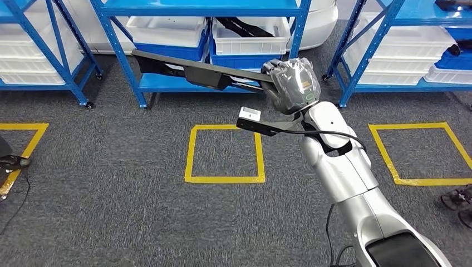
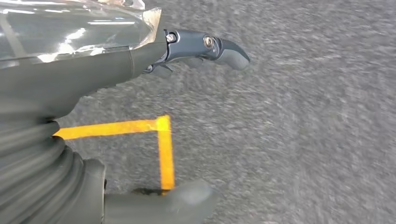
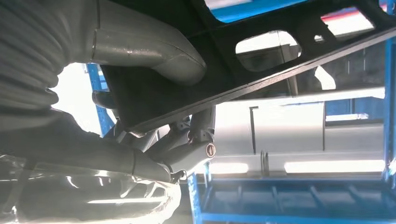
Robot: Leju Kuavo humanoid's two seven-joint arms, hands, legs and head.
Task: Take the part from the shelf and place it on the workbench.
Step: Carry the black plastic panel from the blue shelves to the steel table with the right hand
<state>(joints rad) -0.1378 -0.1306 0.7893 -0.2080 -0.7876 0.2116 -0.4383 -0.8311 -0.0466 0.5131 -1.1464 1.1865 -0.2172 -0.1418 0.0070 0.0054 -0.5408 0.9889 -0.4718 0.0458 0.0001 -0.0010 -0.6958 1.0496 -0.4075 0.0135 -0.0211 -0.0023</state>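
Part (image 1: 189,69): long black bracket, gripped at 1 end by right hand (image 1: 292,83), thumb (image 3: 154,51) and fingers (image 3: 187,144) pinching it; it extends level just clear of shelf (image 1: 167,83), likely for transport. Left hand (image 2: 93,70) hangs over floor, fingers apart, holding nothing.

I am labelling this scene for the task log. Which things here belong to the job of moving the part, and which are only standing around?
Belong to the job:
- long black part, gripped by the right hand
- blue shelf

Only around:
- white bins
- yellow floor square
- left hand, hanging over the carpet
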